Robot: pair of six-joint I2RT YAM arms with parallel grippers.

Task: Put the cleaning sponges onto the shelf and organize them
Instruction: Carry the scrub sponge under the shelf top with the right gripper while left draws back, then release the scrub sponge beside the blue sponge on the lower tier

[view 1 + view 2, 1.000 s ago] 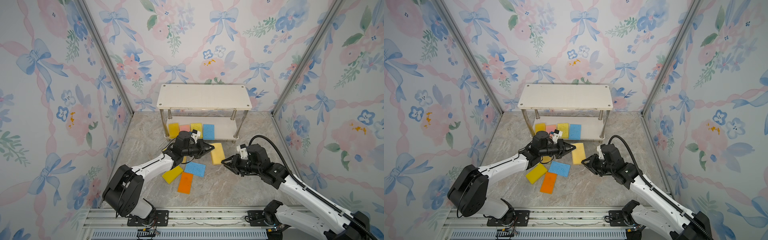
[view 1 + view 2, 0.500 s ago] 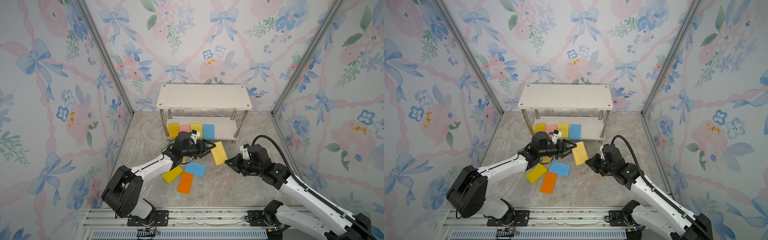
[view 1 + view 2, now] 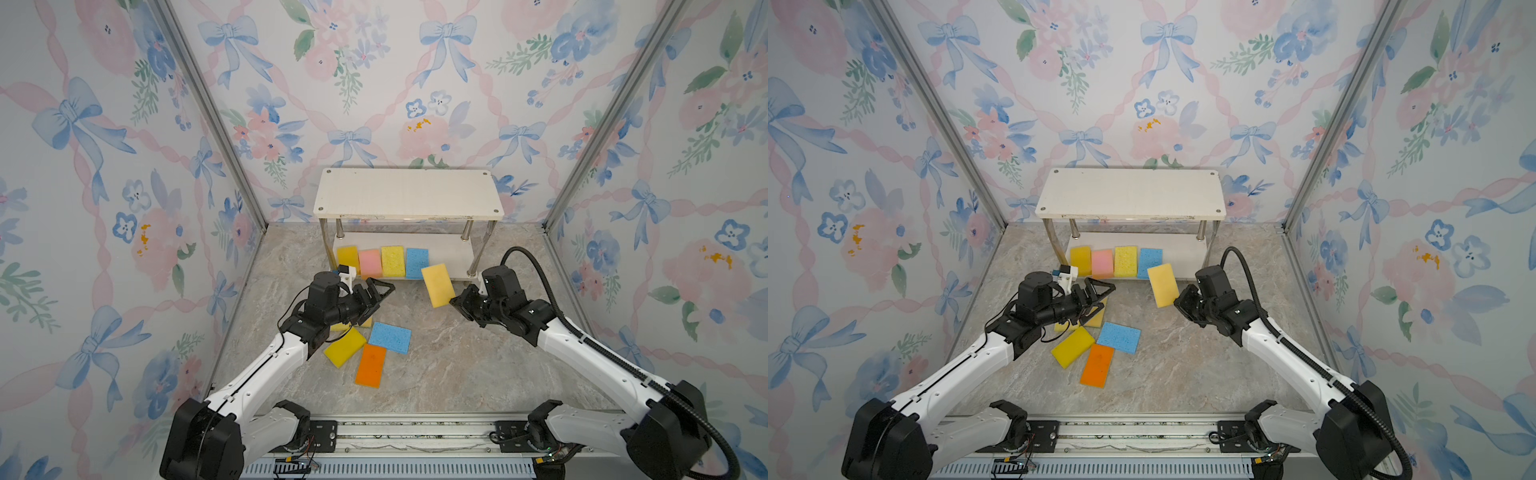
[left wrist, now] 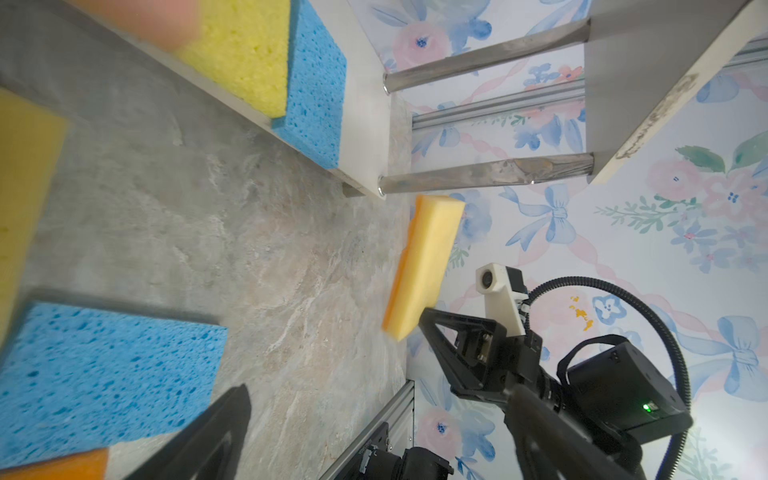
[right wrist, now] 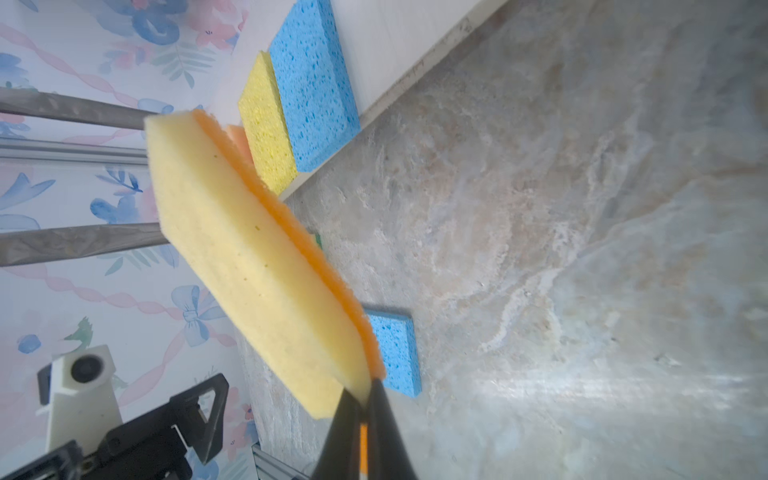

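You have the right tool clamped shut on one short end of a yellow foam sponge with an orange scouring layer. It holds the sponge tilted and clear of the grey marble-patterned desk, and in the right wrist view the fingertips squeeze the foam thin. In both top views the free end of that sponge points toward 11 o'clock. It hangs just in front of the white two-tier shelf with shiny metal posts, which stands at the 12 o'clock side of the desk, and it does not rest on the lower board. Four sponges lie side by side on that board, from 9 o'clock to 3 o'clock: a deep yellow block, a pink block, a pale yellow porous block and a blue porous block. Your left tool is spread wide and holds nothing. It hovers at 9 o'clock from the held sponge and points toward 3 o'clock. Loose sponges lie on the desk at about 6 o'clock from it: a blue porous rectangle, a yellow rectangle at its 8 o'clock, and an orange rectangle at its 7 o'clock, all close together. Two more yellow pieces are partly hidden under the left tool.
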